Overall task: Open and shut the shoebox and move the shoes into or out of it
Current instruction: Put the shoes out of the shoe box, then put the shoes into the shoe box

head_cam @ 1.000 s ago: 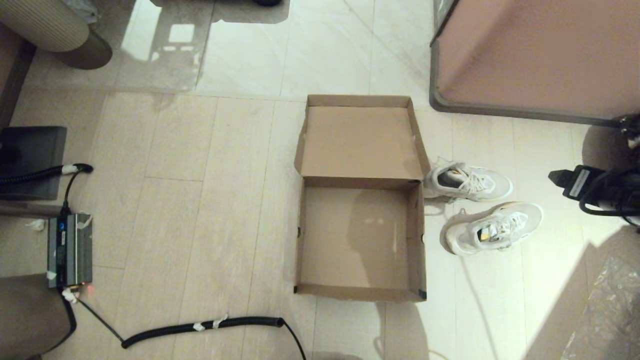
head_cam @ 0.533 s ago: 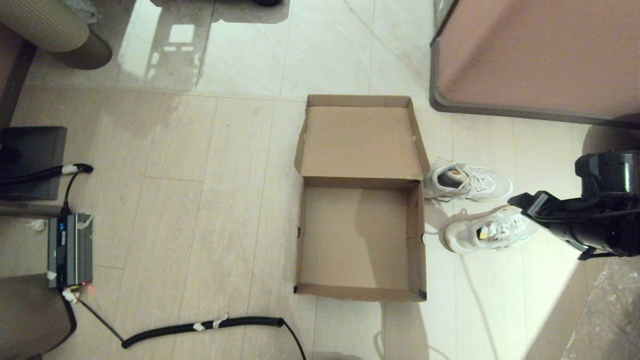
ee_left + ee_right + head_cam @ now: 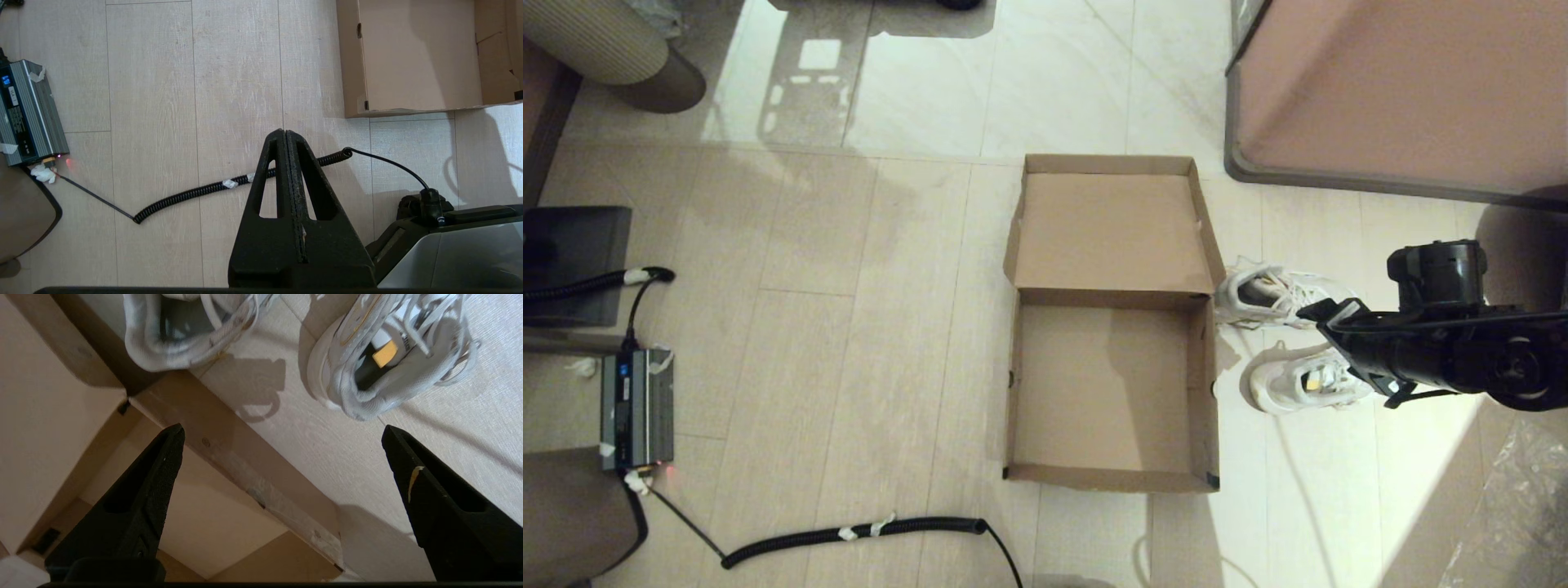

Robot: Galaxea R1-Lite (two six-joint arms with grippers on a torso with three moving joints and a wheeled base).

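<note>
Wood-look floor — unmarked shoebox

Warmly lit, sunlight patch low right; glare on glossy tiles far off. Soft shadows inside the shoebox; slight blur in the right wrist view

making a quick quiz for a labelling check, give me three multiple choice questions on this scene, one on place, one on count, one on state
1. Where do the white lace-up sneakers stand?
A. inside the box
B. on the floor on the robot's right of the box
C. on the lid

2. How many sneakers are visible?
A. one
B. two
C. three

3. How is the brown cardboard shoebox?
A. lid open, tray empty
B. lid shut
C. lid open, tray full

Key: 1 B, both sit on the floor beside the box's right wall. 2 B, a pair shows in the head and right wrist views. 3 A, the lid lies flat behind a bare tray. The right claw hangs open above the sneakers; the left claw is shut.
</note>
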